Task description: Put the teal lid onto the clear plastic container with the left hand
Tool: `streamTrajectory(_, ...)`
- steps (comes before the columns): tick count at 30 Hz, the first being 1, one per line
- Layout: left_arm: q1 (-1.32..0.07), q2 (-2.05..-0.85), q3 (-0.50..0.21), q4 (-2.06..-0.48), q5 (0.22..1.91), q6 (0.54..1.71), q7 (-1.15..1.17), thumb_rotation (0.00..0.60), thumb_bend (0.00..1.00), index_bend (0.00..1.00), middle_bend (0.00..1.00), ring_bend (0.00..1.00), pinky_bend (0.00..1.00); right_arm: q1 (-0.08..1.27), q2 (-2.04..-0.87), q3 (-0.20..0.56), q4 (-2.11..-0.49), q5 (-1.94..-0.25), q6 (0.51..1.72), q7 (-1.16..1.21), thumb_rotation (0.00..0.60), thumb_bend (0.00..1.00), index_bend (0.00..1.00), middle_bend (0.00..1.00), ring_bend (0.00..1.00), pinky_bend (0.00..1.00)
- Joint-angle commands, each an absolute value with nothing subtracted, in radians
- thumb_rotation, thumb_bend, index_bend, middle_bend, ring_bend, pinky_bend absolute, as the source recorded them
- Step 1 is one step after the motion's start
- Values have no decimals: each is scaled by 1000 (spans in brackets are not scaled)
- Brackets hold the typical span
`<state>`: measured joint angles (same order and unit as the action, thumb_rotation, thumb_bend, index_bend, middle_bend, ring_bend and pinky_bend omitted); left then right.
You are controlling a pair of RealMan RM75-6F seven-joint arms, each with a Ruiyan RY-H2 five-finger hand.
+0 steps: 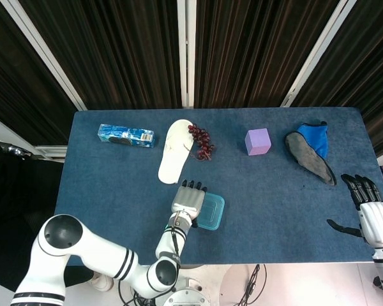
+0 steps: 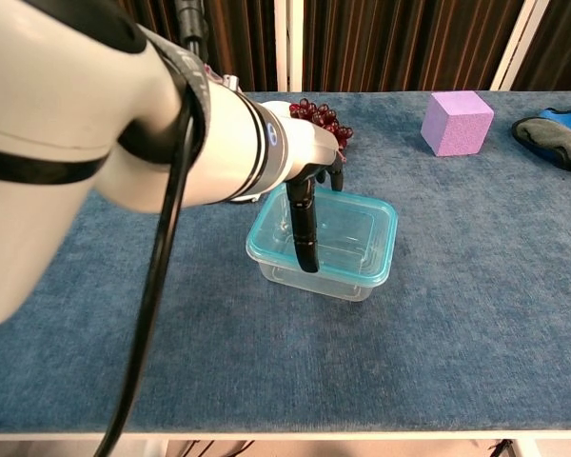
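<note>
The teal lid lies flat on top of the clear plastic container near the table's front edge, its rim roughly lined up with the container's. My left hand reaches over the lid's left side, with the thumb pointing down across the lid's top and the other fingers curled at its far edge. From the head view the left hand covers the left part of the teal lid. My right hand hangs off the table's right edge, fingers spread and holding nothing.
Dark grapes and a white slipper sole lie just behind the container. A teal box sits at the back left, a purple cube at the back right, and a blue and grey shoe beyond it.
</note>
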<state>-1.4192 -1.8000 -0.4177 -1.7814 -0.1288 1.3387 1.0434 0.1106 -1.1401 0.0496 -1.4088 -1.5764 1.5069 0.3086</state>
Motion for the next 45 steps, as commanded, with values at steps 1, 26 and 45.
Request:
streamTrajectory(1, -1415, -1800, -421, -1779, -131, 1336, 1051, 600, 192, 286, 64, 0, 0, 110, -1140, 50, -1410, -1576, 1508, 309, 600, 21, 0, 83, 0, 0)
streamTrajectory(26, -1363, -1785, -432, -1771, -93, 1319, 1062, 600, 107, 30, 0, 0, 0, 110, -1144, 49, -1412, -1573, 1505, 310, 600, 26, 0, 83, 0, 0)
streamTrajectory(45, -1256, -1636, -201, -1943, 477, 1135, 937, 600, 68, 245, 168, 0, 0, 113, -1141, 49, -1429, -1576, 1504, 294, 600, 26, 0, 83, 0, 0)
